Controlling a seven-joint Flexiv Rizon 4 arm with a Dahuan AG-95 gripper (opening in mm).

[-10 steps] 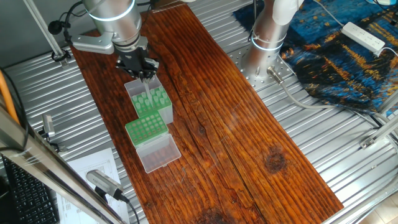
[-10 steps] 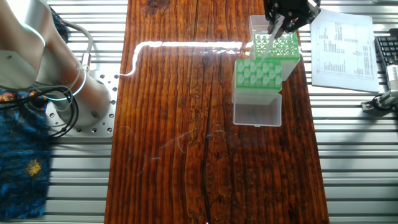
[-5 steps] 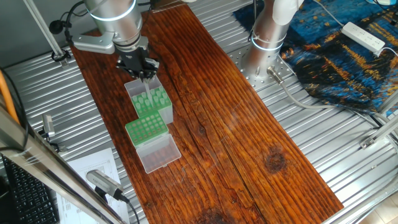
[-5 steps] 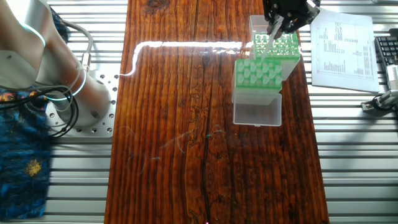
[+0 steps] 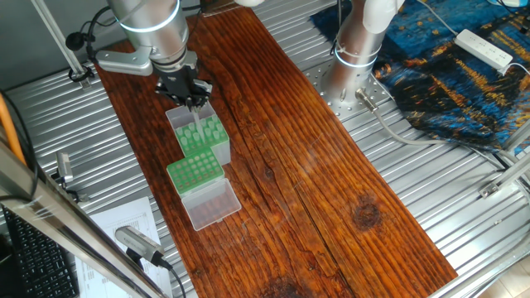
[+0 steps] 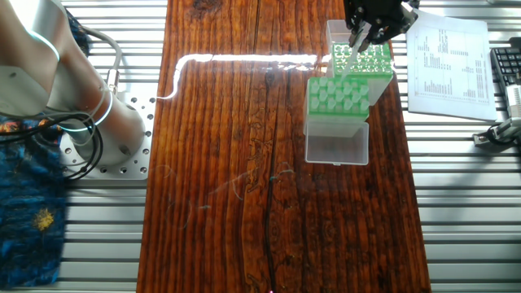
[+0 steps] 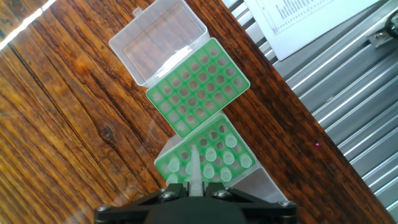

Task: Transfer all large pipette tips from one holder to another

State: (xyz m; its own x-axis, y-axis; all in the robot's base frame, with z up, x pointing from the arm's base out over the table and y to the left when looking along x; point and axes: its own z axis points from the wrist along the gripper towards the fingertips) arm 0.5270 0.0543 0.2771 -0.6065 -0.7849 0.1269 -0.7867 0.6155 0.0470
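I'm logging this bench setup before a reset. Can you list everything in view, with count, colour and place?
Holder with tips: one, green, under the tool.
Large pipette tips: about a dozen, pale, standing in that holder.
Held tip: one, pale, pinched in the tool above the holder.
Second holder: one, green, holes look bare, beside the first, clear lid open.
Board: one, dark red-brown wood, on the ribbed metal table.
Printed sheet: one, white, beside the board.
Patterned cloth: one, blue.
Power strip: one, white, on the cloth.
Tool: one, black, shut on the held tip.

The printed sheet (image 6: 446, 59) carries print too small to read
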